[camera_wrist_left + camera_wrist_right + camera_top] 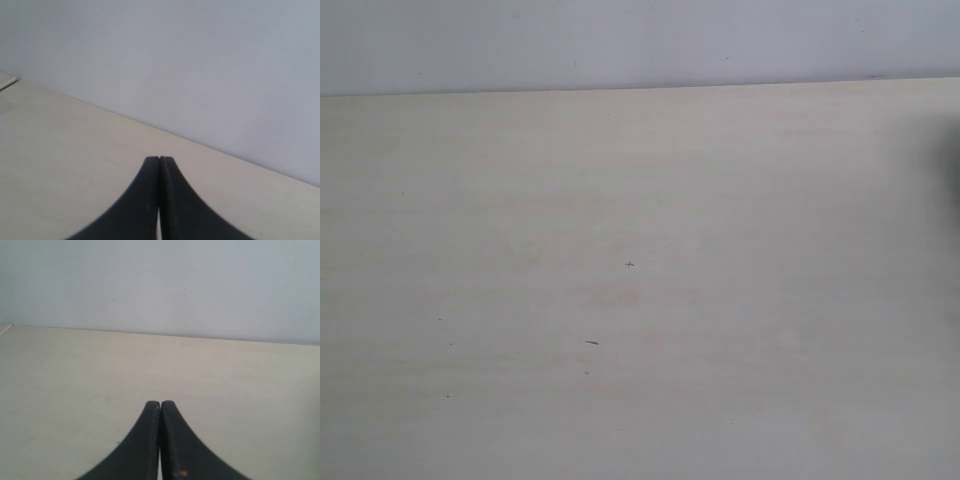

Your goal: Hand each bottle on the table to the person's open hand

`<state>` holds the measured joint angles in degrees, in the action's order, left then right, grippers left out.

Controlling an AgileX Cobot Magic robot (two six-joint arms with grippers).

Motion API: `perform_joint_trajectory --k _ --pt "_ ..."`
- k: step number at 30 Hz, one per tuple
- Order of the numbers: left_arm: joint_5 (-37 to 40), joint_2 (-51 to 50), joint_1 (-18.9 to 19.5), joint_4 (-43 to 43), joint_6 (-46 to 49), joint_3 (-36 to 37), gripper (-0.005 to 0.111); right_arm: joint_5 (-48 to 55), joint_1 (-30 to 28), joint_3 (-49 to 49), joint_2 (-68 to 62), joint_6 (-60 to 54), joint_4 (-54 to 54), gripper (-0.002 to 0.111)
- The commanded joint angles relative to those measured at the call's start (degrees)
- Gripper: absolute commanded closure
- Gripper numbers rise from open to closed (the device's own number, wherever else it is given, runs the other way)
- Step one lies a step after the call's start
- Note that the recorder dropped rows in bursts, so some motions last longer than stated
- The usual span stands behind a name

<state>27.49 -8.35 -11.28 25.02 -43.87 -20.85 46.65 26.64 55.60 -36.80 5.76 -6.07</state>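
The pale beige table (640,300) fills the exterior view, with only a few tiny dark specks on it. No bottles and no person's open hand show in any view. My left gripper (159,159) is shut, its two black fingers pressed together over the tabletop with nothing between them. My right gripper (160,403) is shut the same way, empty, above the table. Neither gripper shows clearly in the exterior view.
A grey-white wall (640,40) rises behind the table's far edge. A blurred dark shape (952,165) sits at the right border of the exterior view. In the left wrist view the table's edge (9,82) shows against the wall.
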Motion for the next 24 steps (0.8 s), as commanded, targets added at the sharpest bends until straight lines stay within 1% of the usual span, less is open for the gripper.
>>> perform_joint_trajectory --k 1,3,4,6,8,10,14,24 --pt "0.35 0.61 0.21 -1.49 1.02 1.09 0.107 -0.88 -0.02 -0.33 0.27 0.11 -0.08 0.108" --pt "0.15 0.69 0.67 -5.06 6.44 2.55 0.107 -1.01 -0.02 -0.33 0.27 0.11 -0.08 0.108" --pt "-0.75 0.97 0.96 -7.7 11.16 3.81 0.107 -1.39 -0.02 -0.33 0.27 0.11 -0.08 0.108" --pt "-4.67 1.82 1.58 -14.35 20.96 6.6 0.107 -1.53 -0.02 -0.33 0.27 0.11 -0.08 0.108" --pt "-10.9 3.17 2.11 -22.03 31.0 9.88 0.107 -1.53 -0.02 -0.33 0.27 0.11 -0.08 0.108" --pt "-16.19 4.62 2.13 -25.81 35.23 12.63 0.107 -1.53 -0.02 -0.33 0.27 0.11 -0.08 0.108" --pt "-16.5 6.51 2.13 -26.22 35.76 15.96 0.107 -1.53 -0.02 -0.33 0.27 0.11 -0.08 0.108" --pt "-15.6 8.35 2.13 -26.22 36.22 20.24 0.107 -1.53 -0.02 -0.33 0.27 0.11 -0.08 0.108"
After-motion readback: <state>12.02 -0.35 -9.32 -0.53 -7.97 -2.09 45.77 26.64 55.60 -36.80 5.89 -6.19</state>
